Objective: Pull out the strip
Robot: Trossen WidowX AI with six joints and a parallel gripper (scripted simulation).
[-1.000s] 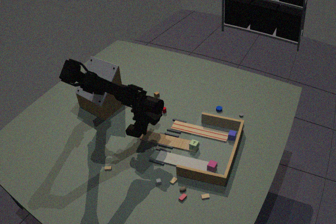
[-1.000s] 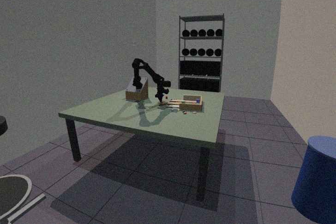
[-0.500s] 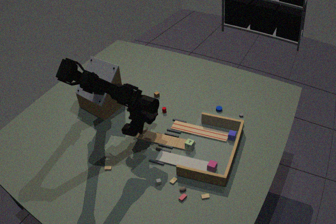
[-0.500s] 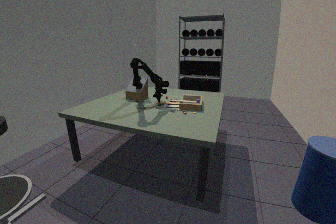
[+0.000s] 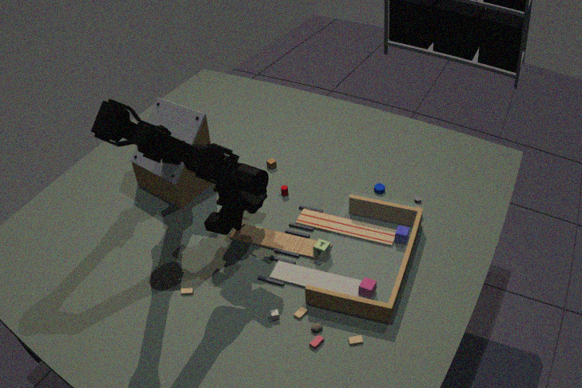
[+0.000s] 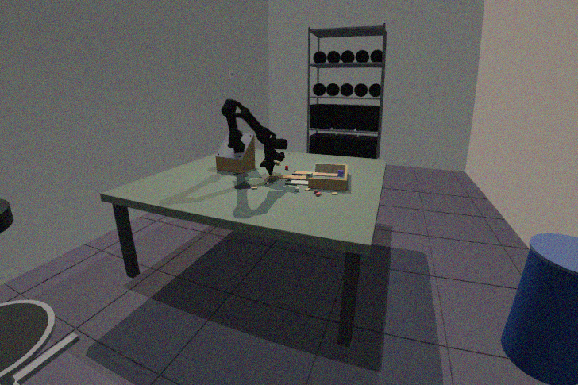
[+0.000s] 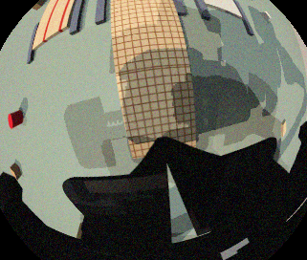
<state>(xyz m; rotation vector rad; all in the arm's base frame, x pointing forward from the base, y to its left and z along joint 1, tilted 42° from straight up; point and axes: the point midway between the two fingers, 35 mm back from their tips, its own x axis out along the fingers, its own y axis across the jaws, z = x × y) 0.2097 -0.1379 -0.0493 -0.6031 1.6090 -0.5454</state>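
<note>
One strip end (image 5: 241, 232) under jaws

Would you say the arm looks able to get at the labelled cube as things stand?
Probably yes. The labelled cube sits at the far end of the gridded strip, well short of the tray walls, with nothing above it. The tool is shut, empty, and would need opening first.

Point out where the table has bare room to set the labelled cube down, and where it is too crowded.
Bare stretches of the table: the far side beyond the blue disc, and the wide near-left area beside the arm's base. Crowded: the three strips and dark bars inside the wooden frame, and the scatter of small blocks before its near wall. The shut gripper presses the checked strip.
</note>
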